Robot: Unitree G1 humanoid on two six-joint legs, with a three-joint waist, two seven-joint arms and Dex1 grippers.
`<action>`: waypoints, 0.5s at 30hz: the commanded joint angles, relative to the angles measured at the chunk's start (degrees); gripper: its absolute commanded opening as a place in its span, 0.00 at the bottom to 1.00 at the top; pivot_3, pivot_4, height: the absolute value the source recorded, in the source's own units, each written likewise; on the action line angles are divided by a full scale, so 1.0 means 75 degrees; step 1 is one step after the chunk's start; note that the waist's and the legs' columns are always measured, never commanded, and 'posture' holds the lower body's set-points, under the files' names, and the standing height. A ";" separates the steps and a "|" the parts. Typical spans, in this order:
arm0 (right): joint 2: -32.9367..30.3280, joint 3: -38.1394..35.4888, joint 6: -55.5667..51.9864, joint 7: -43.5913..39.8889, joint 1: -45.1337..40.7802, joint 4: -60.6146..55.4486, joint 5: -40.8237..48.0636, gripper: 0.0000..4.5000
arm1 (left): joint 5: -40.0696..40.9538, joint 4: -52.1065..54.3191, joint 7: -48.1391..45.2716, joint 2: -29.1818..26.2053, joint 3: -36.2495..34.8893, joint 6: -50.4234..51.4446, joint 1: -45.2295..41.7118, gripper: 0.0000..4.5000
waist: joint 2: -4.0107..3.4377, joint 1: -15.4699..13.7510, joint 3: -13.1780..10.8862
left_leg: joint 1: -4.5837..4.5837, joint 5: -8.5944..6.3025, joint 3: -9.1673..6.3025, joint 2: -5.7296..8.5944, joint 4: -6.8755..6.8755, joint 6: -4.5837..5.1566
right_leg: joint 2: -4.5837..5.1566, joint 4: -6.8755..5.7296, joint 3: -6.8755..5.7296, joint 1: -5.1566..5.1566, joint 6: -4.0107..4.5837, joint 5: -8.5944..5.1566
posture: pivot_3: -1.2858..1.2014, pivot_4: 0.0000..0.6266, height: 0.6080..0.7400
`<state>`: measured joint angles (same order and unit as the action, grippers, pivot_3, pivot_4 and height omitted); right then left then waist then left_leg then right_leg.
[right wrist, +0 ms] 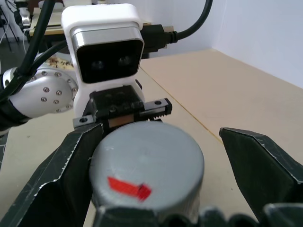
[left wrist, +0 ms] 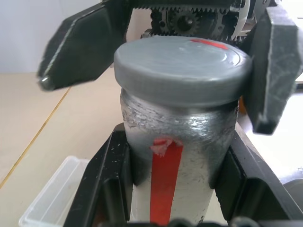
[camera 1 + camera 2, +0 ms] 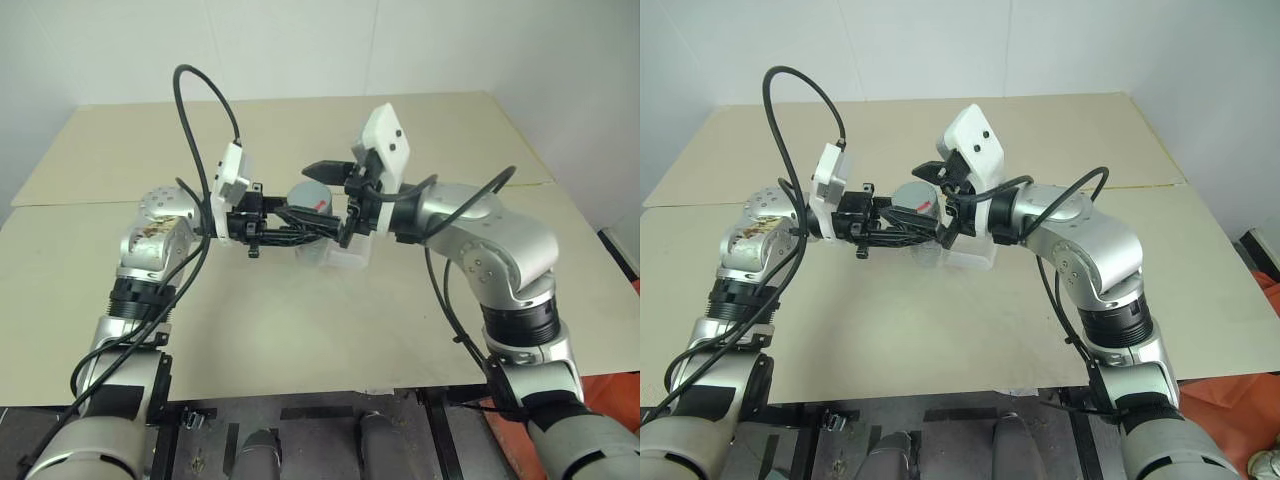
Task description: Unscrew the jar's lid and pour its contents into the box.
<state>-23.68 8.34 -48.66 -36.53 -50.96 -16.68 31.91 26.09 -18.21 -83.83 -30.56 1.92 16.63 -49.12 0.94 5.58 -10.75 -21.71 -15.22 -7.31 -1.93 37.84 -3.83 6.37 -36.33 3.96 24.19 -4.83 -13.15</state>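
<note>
- The left claw (image 3: 290, 228) is closed tight on the jar (image 2: 177, 156) and holds it lifted above the table (image 3: 300, 320), its fingers (image 2: 106, 189) pressing the jar's body from both sides below the cap.
- The jar stands upright in this grip, with the red mark on its side facing the left wrist camera; I think it is held low on the body so that the lid (image 2: 182, 71) stays free to be turned.
- The lid is still on the jar and sits flat (it has its own small red mark on top).
- The right claw (image 1: 151, 179) is wide open and holds nothing. Its two fingers (image 2: 80, 47) stand on either side of the lid, and in the left wrist view a gap shows only on the left side.
- This placing looks like the preparation for closing on the lid and unscrewing it, which is not yet done.
- The box (image 2: 54, 198) lies on the table just below and beside the jar, so pouring later would need only a short move.
- The contents are hidden inside the jar.
</note>
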 commanded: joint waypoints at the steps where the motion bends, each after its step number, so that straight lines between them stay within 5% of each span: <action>1: -0.0338 -0.0686 0.0162 0.0074 0.0071 -0.0144 -0.0036 0.99 | 0.0208 0.0307 -0.0174 -0.0240 -0.0240 -0.0003 0.0026 0.42 | 0.0000 0.0004 0.0000 | 0.0000 0.0000 0.0001 0.0000 0.0000 0.0000 | 0.0000 0.0000 0.0000 0.0000 0.0000 0.0000 | 0.52 0.24 1.00; 15: -0.1033 -0.1094 0.0067 -0.0051 0.0577 -0.0650 0.0370 0.99 | 0.0247 0.0327 -0.0193 -0.0333 -0.0290 0.0051 0.0100 0.42 | 0.0000 -0.0006 0.0000 | -0.0001 -0.0001 0.0001 0.0000 0.0000 0.0001 | 0.0000 0.0002 0.0000 -0.0001 0.0000 0.0000 | 0.52 0.24 1.00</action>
<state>-30.89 1.69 -48.67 -36.84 -46.33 -19.32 34.09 27.08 -17.65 -84.99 -32.83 0.44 17.51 -48.03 0.95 5.53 -10.75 -21.71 -15.22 -7.30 -1.92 37.84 -3.82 6.38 -36.32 3.96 24.18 -4.83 -13.15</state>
